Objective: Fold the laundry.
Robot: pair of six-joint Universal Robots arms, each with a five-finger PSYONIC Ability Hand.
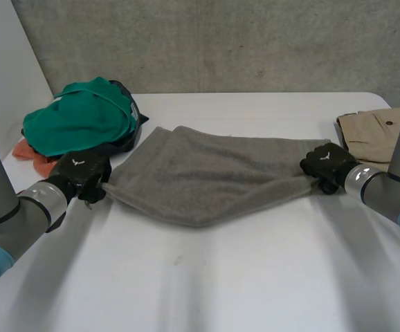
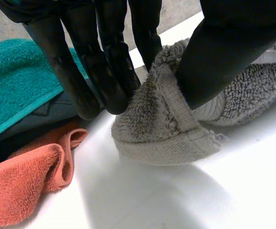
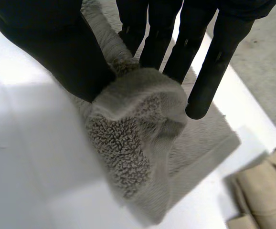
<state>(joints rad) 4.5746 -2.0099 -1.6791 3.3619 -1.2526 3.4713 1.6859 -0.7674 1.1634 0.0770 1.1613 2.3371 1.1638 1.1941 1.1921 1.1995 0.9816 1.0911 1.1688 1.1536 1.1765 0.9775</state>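
Note:
A grey towel (image 1: 200, 173) lies stretched across the middle of the white table (image 1: 207, 283), folded over on itself. My left hand (image 1: 82, 173) pinches its left corner (image 2: 164, 129) between thumb and fingers (image 2: 104, 71). My right hand (image 1: 328, 164) grips the bunched right corner (image 3: 138, 124), thumb against fingers (image 3: 214, 62). Both corners are lifted slightly off the table.
A pile of laundry sits at the back left: a green towel (image 1: 75, 117) on dark cloth, with an orange towel (image 2: 23, 181) beside my left hand. Folded beige trousers (image 1: 373, 131) lie at the back right, near my right arm.

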